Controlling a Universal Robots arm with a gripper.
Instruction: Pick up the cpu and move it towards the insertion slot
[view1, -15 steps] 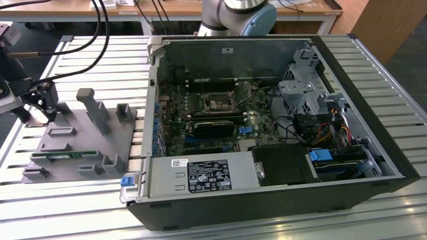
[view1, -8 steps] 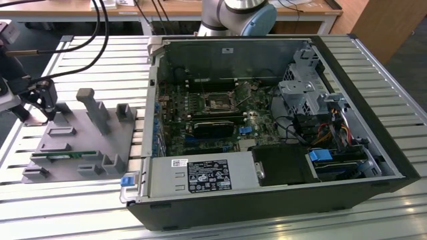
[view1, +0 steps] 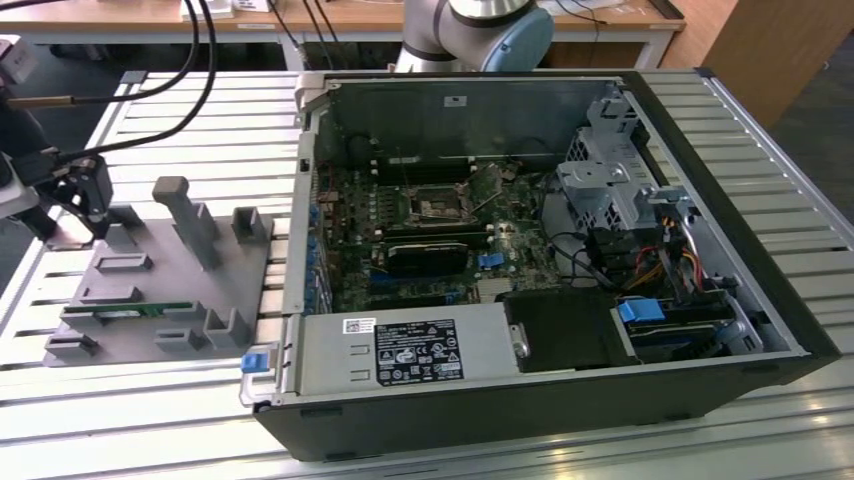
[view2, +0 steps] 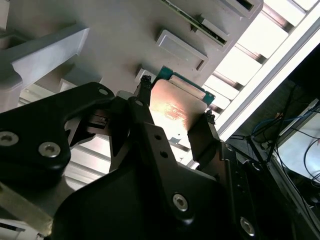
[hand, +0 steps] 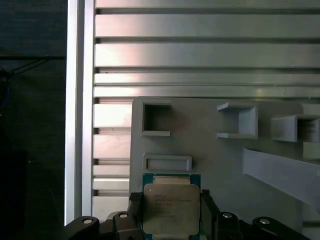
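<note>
The cpu (hand: 171, 209), a flat square chip with a silvery top and a green rim, sits between the two black fingers of my gripper (hand: 171, 201), which is shut on its opposite edges. In the second wrist view the cpu (view2: 175, 107) shows as a shiny plate clamped by the fingertips (view2: 145, 86), just above the grey holder (view2: 125, 35). In the exterior view my gripper (view1: 80, 200) hangs over the far left end of the grey holder (view1: 147, 290). The insertion slot (view1: 438, 207), a square metal-framed socket, lies on the motherboard inside the open computer case, well to the exterior view's right of my gripper.
The grey holder carries upright posts (view1: 180, 215) and pockets, and a thin green memory stick (view1: 127, 311) lies in it. The case wall (view1: 310, 180) stands between holder and motherboard. A long black card (view1: 427, 255) and cables (view1: 627, 265) lie inside the case. Black hoses (view1: 147, 130) hang near the arm.
</note>
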